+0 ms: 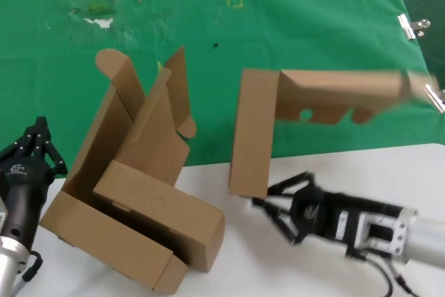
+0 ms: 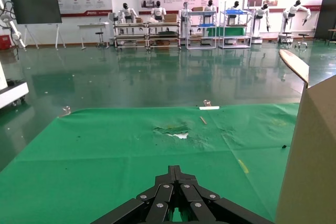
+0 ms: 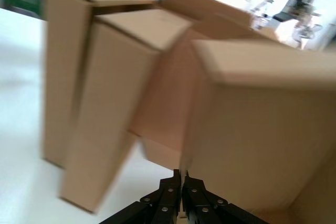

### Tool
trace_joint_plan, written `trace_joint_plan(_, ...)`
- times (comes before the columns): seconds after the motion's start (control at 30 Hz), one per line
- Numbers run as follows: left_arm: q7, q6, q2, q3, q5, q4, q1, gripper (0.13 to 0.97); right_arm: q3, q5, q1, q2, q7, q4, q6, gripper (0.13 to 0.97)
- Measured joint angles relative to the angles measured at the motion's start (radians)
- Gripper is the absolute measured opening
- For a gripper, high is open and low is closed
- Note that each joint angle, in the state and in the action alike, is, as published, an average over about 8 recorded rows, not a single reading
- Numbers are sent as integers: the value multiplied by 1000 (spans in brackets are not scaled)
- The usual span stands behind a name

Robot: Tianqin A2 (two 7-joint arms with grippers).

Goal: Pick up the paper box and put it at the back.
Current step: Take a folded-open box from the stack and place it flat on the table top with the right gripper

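Our left gripper (image 1: 43, 132) waits idle at the bench's (image 1: 389, 172) left edge, fingers closed, beside the nested boxes (image 1: 139, 206). Centre-right, the paper box (image 1: 292, 116) stands tilted, straddling bench and green cloth (image 1: 278, 33). Our right gripper (image 1: 268, 203) moves at its lower edge, fingers closing to grip it. Placement at the back seems unfinished.

The right gripper (image 3: 181, 178), black with its fingertips closing together, points right at a big blurry brown corrugated cardboard paper box (image 3: 262, 129). Beside that box stands a pile of similar tall brown cardboard boxes (image 3: 105, 93) on the white tabletop (image 3: 21, 129), all leaning a bit against each other.
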Motion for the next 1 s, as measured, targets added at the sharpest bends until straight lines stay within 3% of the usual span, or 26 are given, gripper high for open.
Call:
trace_joint_plan(0.27,0,0,0,0,0,0,0,140,60,-57,-13,116,193,109,102,142)
trace_joint_plan(0.47,0,0,0,0,0,0,0,140,76,-224,33,219,431,158,84,138)
trace_joint_plan(0.67,0,0,0,0,0,0,0,140,35,-486,164,265,702,167,-58,138)
trace_joint_plan(1.0,0,0,0,0,0,0,0,140,-250,-932,434,241,1135,211,-427,138)
